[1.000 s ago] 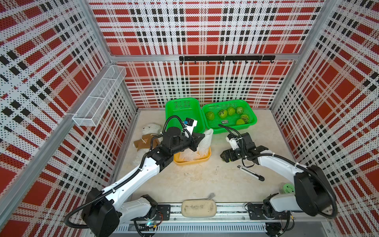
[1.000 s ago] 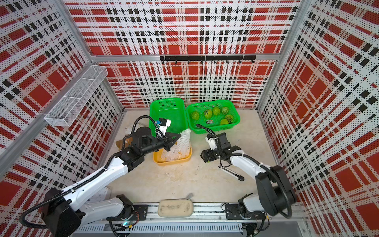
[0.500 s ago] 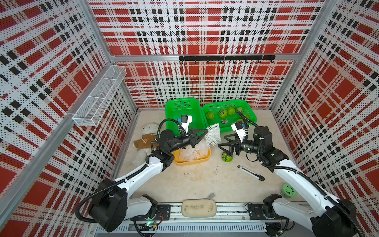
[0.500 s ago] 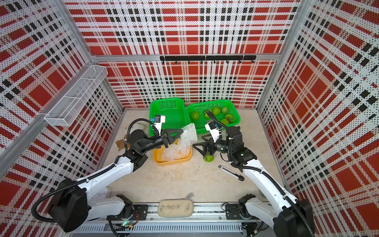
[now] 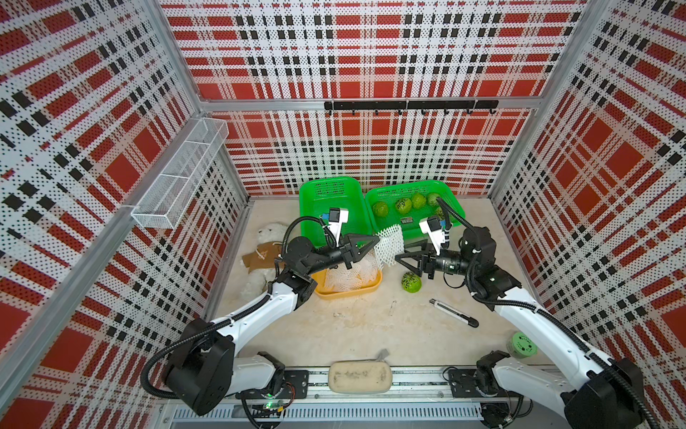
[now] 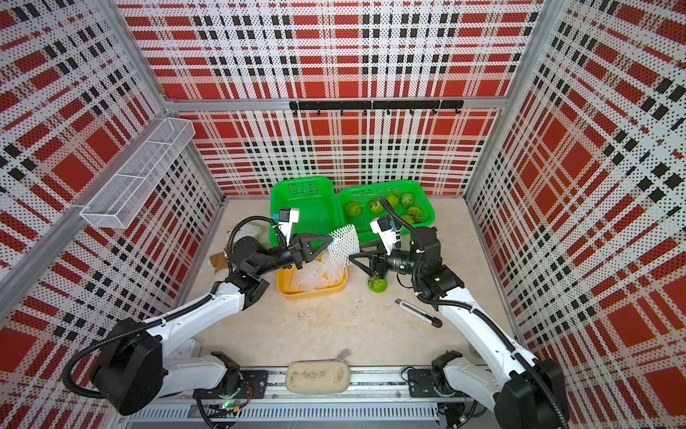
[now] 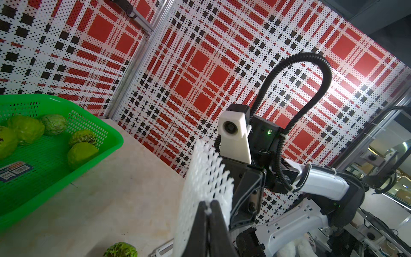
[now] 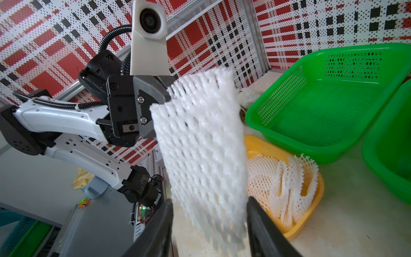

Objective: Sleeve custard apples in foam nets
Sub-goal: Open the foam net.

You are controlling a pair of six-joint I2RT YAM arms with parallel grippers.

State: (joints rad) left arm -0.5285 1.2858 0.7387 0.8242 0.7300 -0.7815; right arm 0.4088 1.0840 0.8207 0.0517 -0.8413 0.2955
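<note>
The light, springy foam net [image 5: 390, 242] hangs by the yellow tray [image 5: 349, 294], one edge clamped in the left hand [image 5: 375, 241], its free end between the parted jaws of the right hand [image 5: 401, 257], likely best pinched at its rim.

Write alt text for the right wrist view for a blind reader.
The shut left gripper holds out a white foam net, its free end inside the open right gripper. Beyond sit a yellow tray of more nets and a green basket.
</note>
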